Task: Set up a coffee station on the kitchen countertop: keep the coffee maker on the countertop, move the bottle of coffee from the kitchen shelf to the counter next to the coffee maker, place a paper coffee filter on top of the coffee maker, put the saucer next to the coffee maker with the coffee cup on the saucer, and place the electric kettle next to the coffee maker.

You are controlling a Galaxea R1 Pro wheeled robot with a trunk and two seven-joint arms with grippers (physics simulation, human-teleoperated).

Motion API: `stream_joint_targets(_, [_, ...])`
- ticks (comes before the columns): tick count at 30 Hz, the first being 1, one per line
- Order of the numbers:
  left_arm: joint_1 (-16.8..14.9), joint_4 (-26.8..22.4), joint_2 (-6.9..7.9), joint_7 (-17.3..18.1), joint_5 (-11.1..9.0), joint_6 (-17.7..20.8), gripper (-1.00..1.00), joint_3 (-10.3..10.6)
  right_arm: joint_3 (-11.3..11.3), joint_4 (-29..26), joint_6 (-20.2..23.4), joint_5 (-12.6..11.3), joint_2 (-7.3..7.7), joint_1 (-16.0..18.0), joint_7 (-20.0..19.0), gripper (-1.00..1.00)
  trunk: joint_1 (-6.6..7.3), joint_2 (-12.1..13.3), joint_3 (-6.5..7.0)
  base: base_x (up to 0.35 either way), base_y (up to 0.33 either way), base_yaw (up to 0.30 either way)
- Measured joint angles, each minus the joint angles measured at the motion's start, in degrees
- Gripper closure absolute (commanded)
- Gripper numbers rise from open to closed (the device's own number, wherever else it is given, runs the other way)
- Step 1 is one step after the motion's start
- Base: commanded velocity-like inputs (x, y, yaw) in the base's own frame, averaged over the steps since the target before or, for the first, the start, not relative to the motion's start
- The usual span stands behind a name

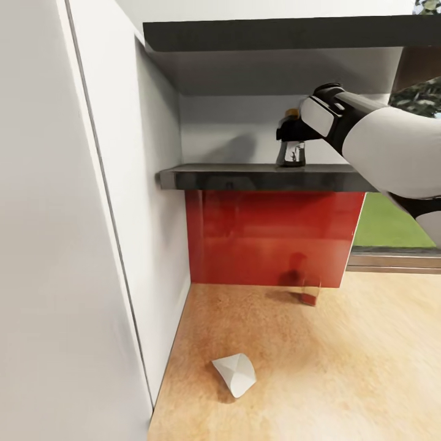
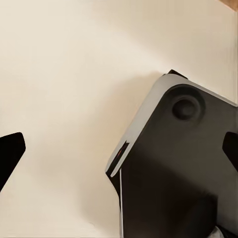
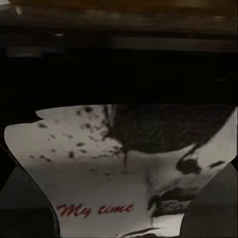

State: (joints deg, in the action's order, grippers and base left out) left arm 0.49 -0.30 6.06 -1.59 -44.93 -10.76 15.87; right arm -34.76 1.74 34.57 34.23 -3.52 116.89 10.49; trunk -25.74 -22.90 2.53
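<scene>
Reaching across the kitchen shelf (image 1: 257,176), the right gripper (image 1: 293,136) meets the bottle of coffee (image 1: 291,153), which stands upright on the shelf directly between its fingers; whether the jaws are clamped yet I cannot tell. The bottle's label (image 3: 119,173) reads "My time" in red script. The left gripper (image 2: 119,148) has its fingers spread apart, holding nothing, and a paper coffee filter (image 1: 235,373) lies on the wooden countertop (image 1: 343,367) below.

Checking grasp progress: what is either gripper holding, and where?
The right gripper is at the dark glass coffee bottle on the grey shelf, around its upper body; closure cannot be told.

White paper filter (image 1: 234,374) on speckled tan countertop (image 1: 343,380), glossy red backsplash (image 1: 269,236).
</scene>
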Motion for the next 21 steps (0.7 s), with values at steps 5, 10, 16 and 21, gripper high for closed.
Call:
stream_joint_targets(5, [0.0,0.0,0.0,0.0,0.0,0.0,-1.0,0.0,0.0,0.0,0.0,0.0,-0.06,-0.2,0.0,-1.0,-0.02,0.0,0.0,0.104,0.0,0.0])
stream_joint_targets(10, [0.0,0.0,-0.01,0.0,0.1,0.0,-1.0,0.0,0.0,0.0,-0.1,0.0,-0.03,-0.3,0.0,1.0,-0.03,0.0,0.0,0.016,0.0,0.0])
stream_joint_targets(16, [0.0,0.0,0.0,0.0,0.3,0.0,-1.0,0.0,0.4,0.0,-0.7,0.3,0.08,-0.6,-0.1,1.0,-0.02,0.0,0.01,0.002,0.0,0.0])
stream_joint_targets(21, [0.0,0.0,-0.01,0.0,0.3,0.0,-1.0,0.0,0.6,-0.1,-0.9,0.7,0.18,-0.8,-0.1,1.0,-0.01,0.0,0.02,0.0,0.0,0.0])
